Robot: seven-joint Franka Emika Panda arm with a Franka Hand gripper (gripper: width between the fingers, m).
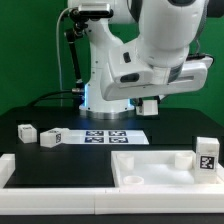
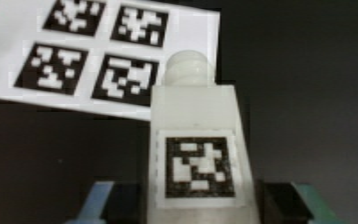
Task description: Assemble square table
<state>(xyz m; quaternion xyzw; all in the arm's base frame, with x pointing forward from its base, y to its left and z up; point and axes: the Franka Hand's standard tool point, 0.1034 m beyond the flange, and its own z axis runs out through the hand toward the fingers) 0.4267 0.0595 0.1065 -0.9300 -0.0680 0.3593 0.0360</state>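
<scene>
Black table (image 1: 170,128), green backdrop. The claw (image 2: 197,205) is clenched on a white tagged leg (image 2: 197,130), its fingertips cut off at the frame edge. Past the claw lies the marker board (image 2: 96,50), partly cropped. The square top (image 1: 150,165) sits far from the claw and is cropped. A second leg (image 1: 50,138) lies farther off, its tag too blurry to read.

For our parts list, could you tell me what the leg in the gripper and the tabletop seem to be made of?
The leg looks like matte white plastic: smooth faces, rounded peg, no shine; its tag seems printed. The tabletop appears the same matte white plastic, with a smooth raised rim.
</scene>
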